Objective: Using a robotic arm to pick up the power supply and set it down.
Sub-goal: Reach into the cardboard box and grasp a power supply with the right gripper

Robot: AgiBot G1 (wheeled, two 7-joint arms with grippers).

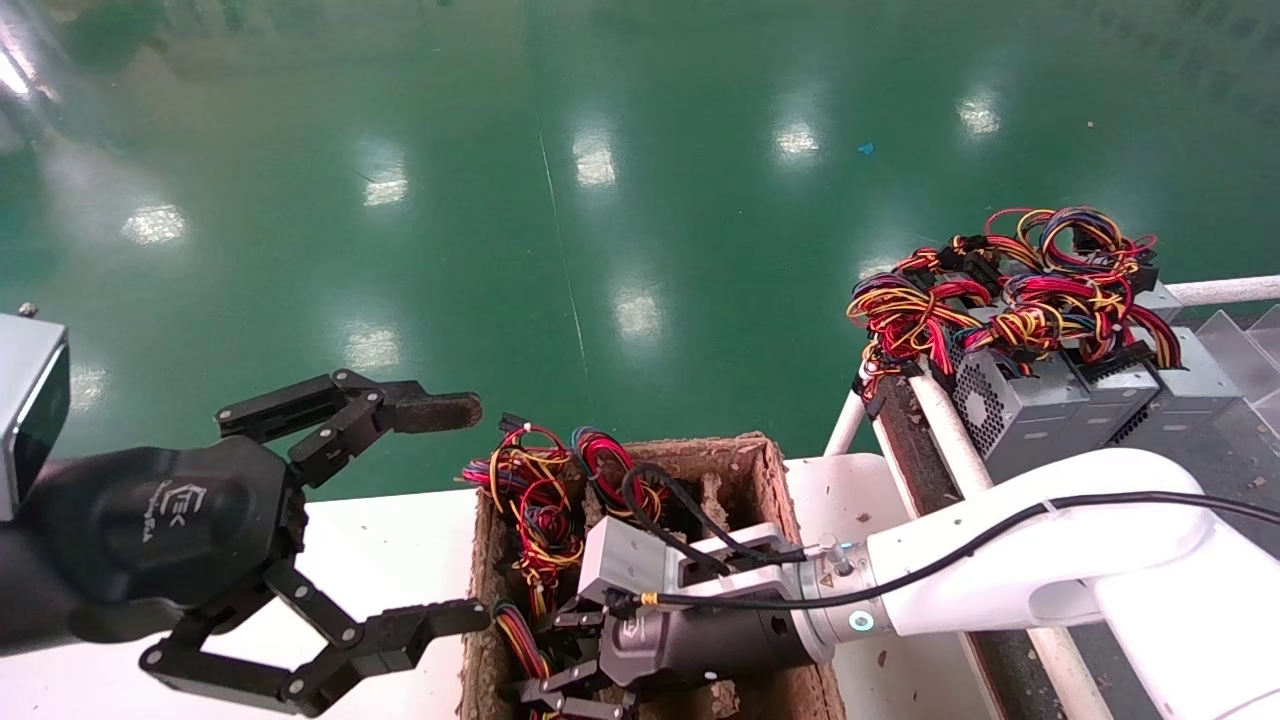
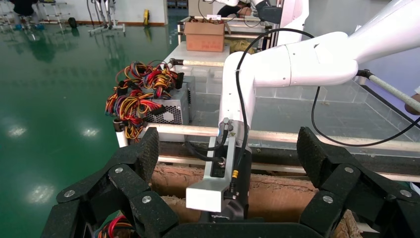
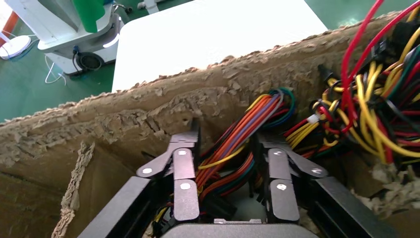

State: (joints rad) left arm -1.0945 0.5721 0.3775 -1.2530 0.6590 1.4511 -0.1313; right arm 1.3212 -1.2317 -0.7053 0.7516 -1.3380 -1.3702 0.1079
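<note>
My right robotic arm [image 1: 1020,560] reaches down into a torn cardboard box [image 1: 765,480]. Its black gripper [image 1: 548,655] is deep inside, among coloured wires. In the right wrist view the fingers [image 3: 184,168] stand narrow and parallel, closing on a power supply: its orange, red and purple wire bundle [image 3: 233,134] and a pale grey patch of casing [image 3: 238,209] lie between them. Most of the casing is hidden. More loose wires [image 1: 535,490] fill the box's far end. My left gripper [image 1: 455,512] hangs open above the white table [image 1: 390,545], left of the box, holding nothing.
Several grey power supplies [image 1: 1040,390] with honeycomb vents and tangled wires [image 1: 1010,290] stand on a railed rack at the right, also in the left wrist view [image 2: 168,106]. Green floor [image 1: 600,200] lies beyond the table. A brown carton [image 2: 204,35] sits far off.
</note>
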